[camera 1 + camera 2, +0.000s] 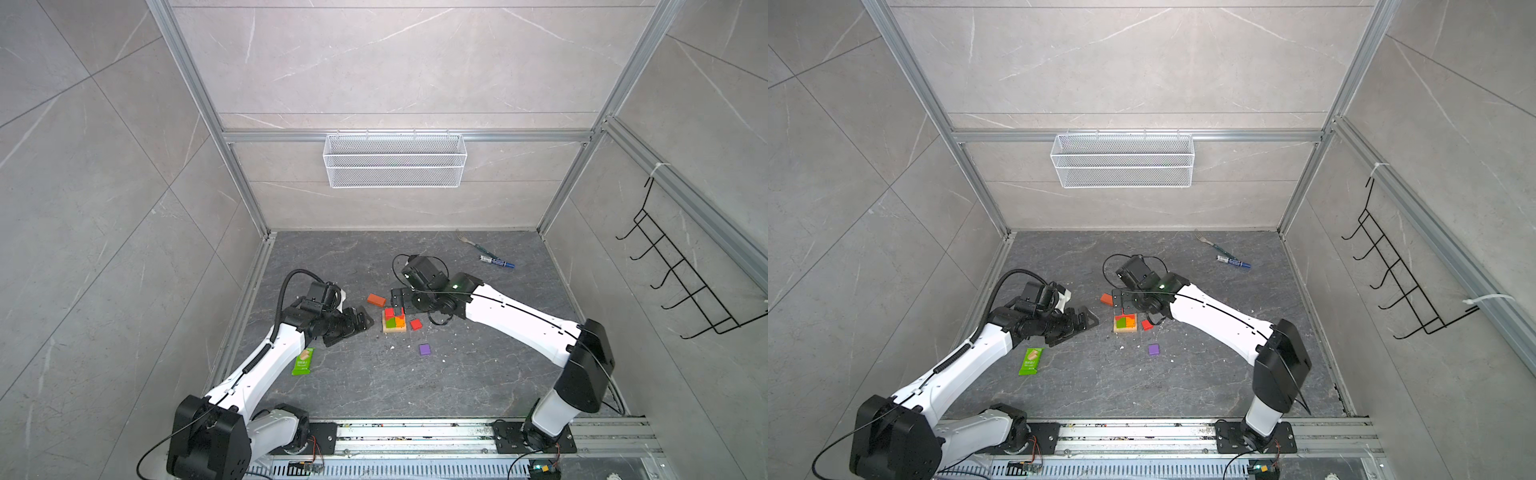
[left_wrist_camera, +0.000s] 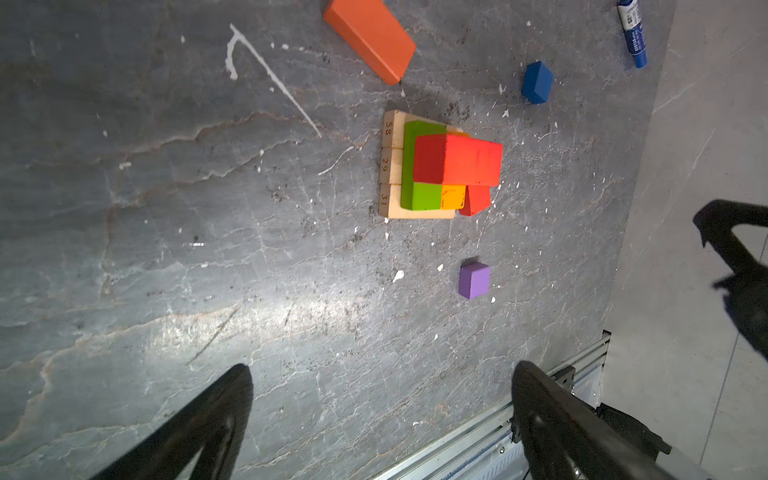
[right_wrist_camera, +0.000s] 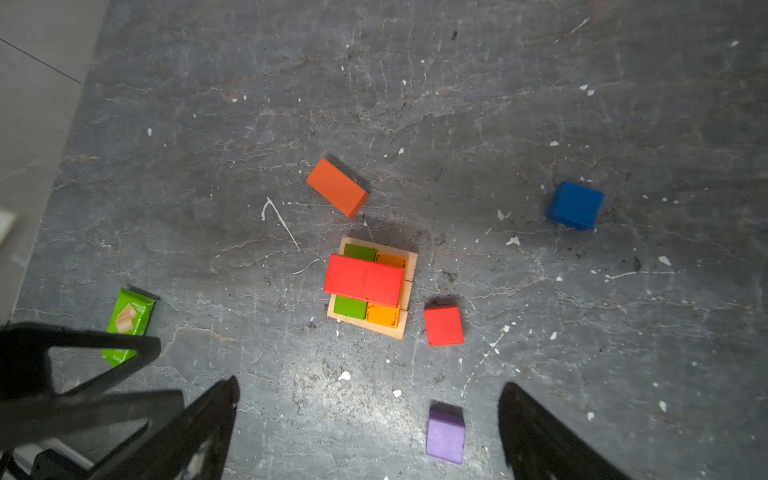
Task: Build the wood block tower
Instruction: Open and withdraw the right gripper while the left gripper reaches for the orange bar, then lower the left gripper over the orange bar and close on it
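Observation:
The tower (image 1: 394, 322) (image 1: 1125, 323) stands mid-floor: a tan base, green and orange bars on it, and a red block (image 2: 457, 160) (image 3: 365, 279) across the top. Loose wood blocks lie around it: an orange bar (image 1: 376, 299) (image 3: 337, 188), a red cube (image 1: 416, 324) (image 3: 444, 326), a purple cube (image 1: 424, 349) (image 3: 445, 434) and a blue cube (image 2: 537, 82) (image 3: 574, 205), which the right arm hides in both top views. My left gripper (image 1: 357, 328) (image 2: 382, 370) is open and empty, left of the tower. My right gripper (image 1: 401, 301) (image 3: 370, 386) hovers open just behind and above the tower, holding nothing.
A green snack wrapper (image 1: 302, 361) (image 3: 129, 326) lies by the left arm. A blue marker (image 1: 496, 262) (image 2: 632, 37) and a fork (image 1: 471, 243) lie at the back right. A wire basket (image 1: 395, 160) hangs on the back wall, a black hook rack (image 1: 681, 266) on the right wall.

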`<state>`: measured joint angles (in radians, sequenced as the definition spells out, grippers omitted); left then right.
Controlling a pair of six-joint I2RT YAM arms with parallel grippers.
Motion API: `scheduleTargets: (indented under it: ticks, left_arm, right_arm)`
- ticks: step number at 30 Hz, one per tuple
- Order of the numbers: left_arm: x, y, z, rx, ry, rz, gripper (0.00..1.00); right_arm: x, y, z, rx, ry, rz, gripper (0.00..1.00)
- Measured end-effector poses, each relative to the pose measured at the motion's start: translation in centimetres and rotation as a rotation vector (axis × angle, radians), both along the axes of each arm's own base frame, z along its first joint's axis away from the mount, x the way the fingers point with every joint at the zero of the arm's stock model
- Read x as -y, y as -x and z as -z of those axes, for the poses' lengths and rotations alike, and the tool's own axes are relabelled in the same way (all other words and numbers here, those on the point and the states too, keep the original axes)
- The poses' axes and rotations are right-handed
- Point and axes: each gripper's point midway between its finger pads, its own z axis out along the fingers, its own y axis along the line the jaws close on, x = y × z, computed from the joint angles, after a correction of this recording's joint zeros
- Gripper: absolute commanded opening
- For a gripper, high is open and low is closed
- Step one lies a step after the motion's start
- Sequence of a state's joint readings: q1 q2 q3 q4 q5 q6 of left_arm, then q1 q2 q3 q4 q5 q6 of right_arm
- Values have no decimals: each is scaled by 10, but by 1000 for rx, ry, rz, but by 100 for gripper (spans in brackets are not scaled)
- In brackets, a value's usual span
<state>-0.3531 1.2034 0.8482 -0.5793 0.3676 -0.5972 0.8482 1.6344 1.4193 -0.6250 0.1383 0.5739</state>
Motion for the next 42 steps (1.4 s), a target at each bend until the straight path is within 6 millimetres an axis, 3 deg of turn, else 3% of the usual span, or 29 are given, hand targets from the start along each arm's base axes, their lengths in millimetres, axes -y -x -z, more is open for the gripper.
scheduleTargets:
  ticks: [6, 15, 21, 28, 36, 42]
  left_arm:
    - [9, -25, -3, 17, -25, 46, 98]
    - [15, -62, 3, 46, -97, 91, 98]
    - [21, -95, 0, 88, -163, 160, 97]
    - [21, -123, 4, 115, -251, 213, 94]
    - [22, -143, 33, 80, -309, 216, 87]
    - [25, -144, 60, 54, -395, 231, 86]
  right_arm:
    - [18, 16, -7, 69, -47, -25, 100]
    - [53, 41, 7, 140, -37, -56, 100]
    - [62, 50, -7, 185, -56, -77, 100]
    - [76, 64, 6, 172, -30, -97, 99]
    - [85, 70, 1, 182, -34, -90, 99]
    - [86, 71, 3, 176, -30, -90, 99]
